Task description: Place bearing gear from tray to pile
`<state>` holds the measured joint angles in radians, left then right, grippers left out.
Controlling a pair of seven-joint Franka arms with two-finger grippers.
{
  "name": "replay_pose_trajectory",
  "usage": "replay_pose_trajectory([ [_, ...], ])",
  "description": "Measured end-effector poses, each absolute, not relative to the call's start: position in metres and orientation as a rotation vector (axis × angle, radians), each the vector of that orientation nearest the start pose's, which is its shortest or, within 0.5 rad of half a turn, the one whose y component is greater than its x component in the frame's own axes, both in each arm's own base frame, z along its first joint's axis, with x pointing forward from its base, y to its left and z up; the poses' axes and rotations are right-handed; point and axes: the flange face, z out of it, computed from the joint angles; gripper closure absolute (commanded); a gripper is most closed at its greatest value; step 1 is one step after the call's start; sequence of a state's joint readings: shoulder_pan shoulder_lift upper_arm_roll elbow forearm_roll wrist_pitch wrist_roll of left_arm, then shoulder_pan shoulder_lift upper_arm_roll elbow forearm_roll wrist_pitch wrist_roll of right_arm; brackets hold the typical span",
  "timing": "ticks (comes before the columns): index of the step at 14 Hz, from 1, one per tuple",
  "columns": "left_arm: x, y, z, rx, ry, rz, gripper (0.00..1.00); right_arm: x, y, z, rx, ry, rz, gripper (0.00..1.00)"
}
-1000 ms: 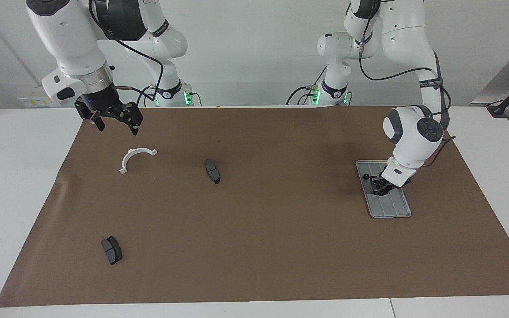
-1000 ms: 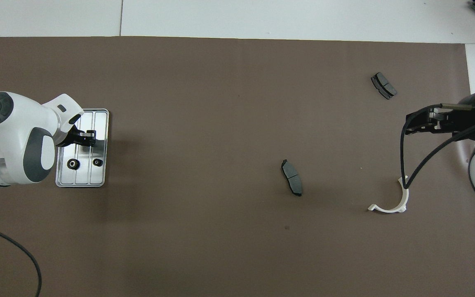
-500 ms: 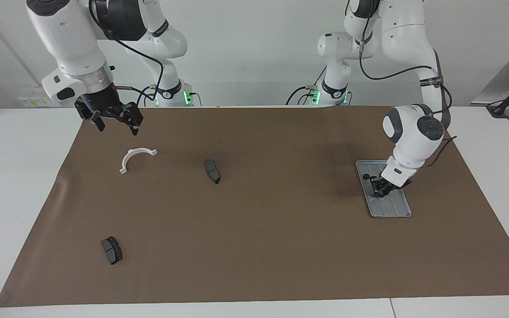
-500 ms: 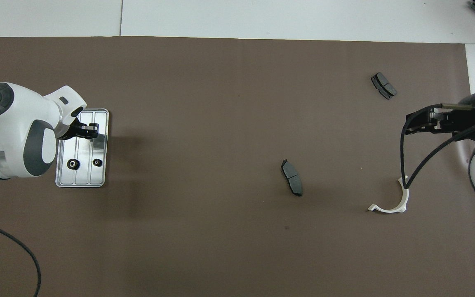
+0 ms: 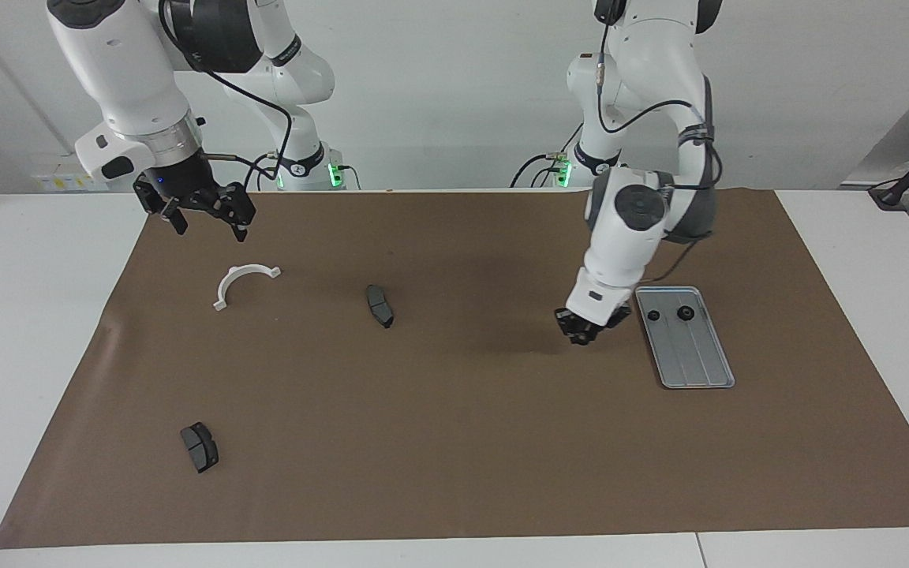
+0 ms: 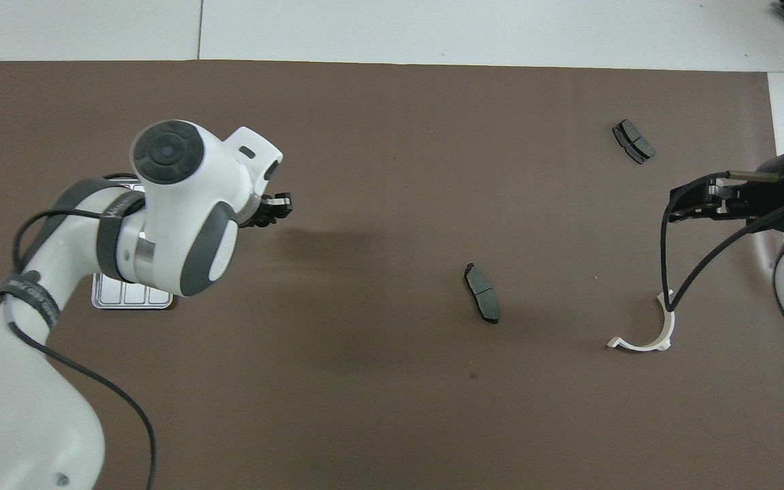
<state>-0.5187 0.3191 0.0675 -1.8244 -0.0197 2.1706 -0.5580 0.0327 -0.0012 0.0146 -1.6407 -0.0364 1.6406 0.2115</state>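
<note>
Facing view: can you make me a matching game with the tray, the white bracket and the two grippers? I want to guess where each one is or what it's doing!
Things:
1. tray
2. white bracket
3. left gripper
4. right gripper

Clues:
A. open, up in the air near the white bracket
B. over the bare brown mat, beside the tray
C. two small dark gears lie in it
D. curved, lying on the mat toward the right arm's end

Pairs: 1-C, 2-D, 3-B, 4-A
</note>
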Motion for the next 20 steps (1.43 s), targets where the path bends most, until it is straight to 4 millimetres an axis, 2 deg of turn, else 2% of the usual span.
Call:
replay_pose_trajectory([
  [2, 0.533, -0.346, 0.362, -3.147, -0.189, -0.036, 1.00, 0.559, 0.023, 0.598, -3.167, 0.257, -0.009, 0.00],
  [4, 0.501, -0.394, 0.360, -3.156, -0.171, -0.049, 1.00, 0.559, 0.023, 0.598, -3.167, 0.257, -0.009, 0.00],
  [6, 0.475, -0.430, 0.358, -3.177, -0.142, -0.077, 1.00, 0.559, 0.023, 0.598, -3.167, 0.257, -0.009, 0.00],
  [8, 0.454, -0.457, 0.350, -3.190, -0.089, -0.094, 1.00, 0.559, 0.023, 0.598, -3.167, 0.257, -0.009, 0.00],
  [12, 0.423, -0.494, 0.337, -3.202, 0.023, -0.108, 1.00, 0.558, 0.023, 0.598, -3.167, 0.256, -0.008, 0.00],
  [15, 0.410, -0.509, 0.338, -3.214, 0.071, -0.111, 1.00, 0.559, 0.023, 0.597, -3.167, 0.256, -0.010, 0.00],
  [18, 0.404, -0.517, 0.337, -3.219, 0.095, -0.105, 1.00, 0.560, 0.023, 0.596, -3.166, 0.254, -0.024, 0.00],
  [19, 0.403, -0.517, 0.336, -3.218, 0.097, -0.102, 0.98, 0.560, 0.024, 0.595, -3.165, 0.254, -0.023, 0.00],
  [20, 0.403, -0.517, 0.334, -3.216, 0.096, -0.100, 0.78, 0.560, 0.024, 0.595, -3.162, 0.253, -0.024, 0.00],
])
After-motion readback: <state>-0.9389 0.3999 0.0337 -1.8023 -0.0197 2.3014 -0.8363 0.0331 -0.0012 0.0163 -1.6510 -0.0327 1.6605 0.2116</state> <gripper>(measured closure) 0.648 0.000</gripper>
